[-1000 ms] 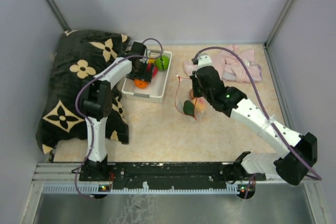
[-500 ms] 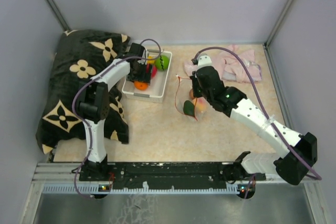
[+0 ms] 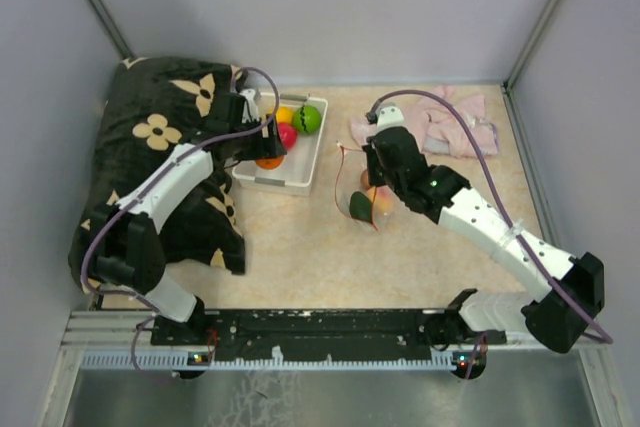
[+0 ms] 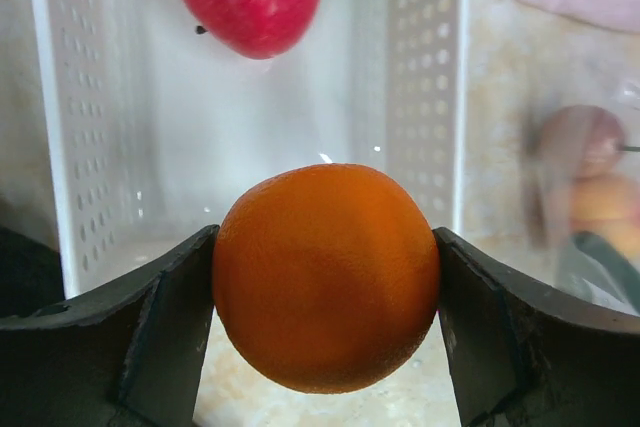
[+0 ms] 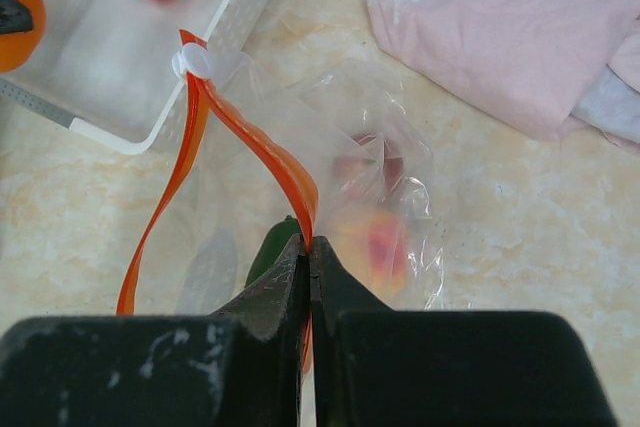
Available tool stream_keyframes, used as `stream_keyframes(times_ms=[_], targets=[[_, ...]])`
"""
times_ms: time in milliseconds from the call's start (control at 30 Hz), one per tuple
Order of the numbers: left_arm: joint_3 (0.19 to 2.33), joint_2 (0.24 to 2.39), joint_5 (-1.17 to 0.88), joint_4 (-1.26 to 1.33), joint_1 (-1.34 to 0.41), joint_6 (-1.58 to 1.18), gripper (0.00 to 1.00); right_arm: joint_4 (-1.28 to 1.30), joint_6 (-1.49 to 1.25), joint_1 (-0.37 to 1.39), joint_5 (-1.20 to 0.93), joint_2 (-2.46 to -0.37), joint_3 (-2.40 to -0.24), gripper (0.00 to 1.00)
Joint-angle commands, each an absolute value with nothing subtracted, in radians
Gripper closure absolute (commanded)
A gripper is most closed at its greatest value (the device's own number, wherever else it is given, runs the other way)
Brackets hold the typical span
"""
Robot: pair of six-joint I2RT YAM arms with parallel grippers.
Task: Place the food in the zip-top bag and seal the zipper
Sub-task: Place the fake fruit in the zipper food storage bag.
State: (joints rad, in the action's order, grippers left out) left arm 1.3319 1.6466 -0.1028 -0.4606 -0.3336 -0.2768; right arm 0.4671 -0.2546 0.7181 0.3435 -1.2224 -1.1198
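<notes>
Clearly, the left fingers (image 4: 150, 327) grip the orange toy fruit (image 4: 326, 277) from both sides, over the near end of the white basket (image 4: 75, 147). That basket sits by the far edge of the tabletop (image 3: 330, 257), left of its middle. A black flowered cushion (image 3: 150, 147) fills the left edge just beside it, so we see little room on that side. Grey walls (image 3: 350, 17) close off the left, far and right edges. A red piece (image 3: 287, 135), a yellow piece (image 3: 284, 114) and a bright green piece (image 3: 308, 119) lie in the basket's far end.

We find the clear bag (image 5: 400, 137) near the middle of the tabletop, just right of the basket, with a pink cloth (image 5: 500, 27) beyond it toward the far right corner. Bare tabletop stretches from the bag to the near edge.

The right fingers (image 5: 265, 297) are closed on the red-orange zipper strip (image 5: 250, 142). Its two sides stand apart in a raised loop, so the mouth is unsealed, and the loop's far end stands just beside the basket's near right corner. Through the crinkled plastic we make out a peach piece (image 5: 375, 237), a brownish piece (image 5: 365, 162) and a dark green piece (image 5: 270, 247).
</notes>
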Motion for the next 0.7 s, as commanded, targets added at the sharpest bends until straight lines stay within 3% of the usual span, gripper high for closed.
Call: stream_keyframes(times_ms=[0, 367, 667], targets=[[1.206, 1.495, -0.215, -0.280, -0.337, -0.379, 0.41, 0.464, -0.262, 0.726, 0.382, -1.219, -1.176, 0.98], [0.890, 1.167, -0.342, -0.003, -0.376, -0.557, 0.42, 0.503, -0.287, 0.726, 0.376, -1.239, -1.208, 0.98], [0.760, 1.022, -0.342, 0.179, -0.504, -0.638, 0.42, 0.524, -0.305, 0.726, 0.372, -1.246, -1.230, 0.98]])
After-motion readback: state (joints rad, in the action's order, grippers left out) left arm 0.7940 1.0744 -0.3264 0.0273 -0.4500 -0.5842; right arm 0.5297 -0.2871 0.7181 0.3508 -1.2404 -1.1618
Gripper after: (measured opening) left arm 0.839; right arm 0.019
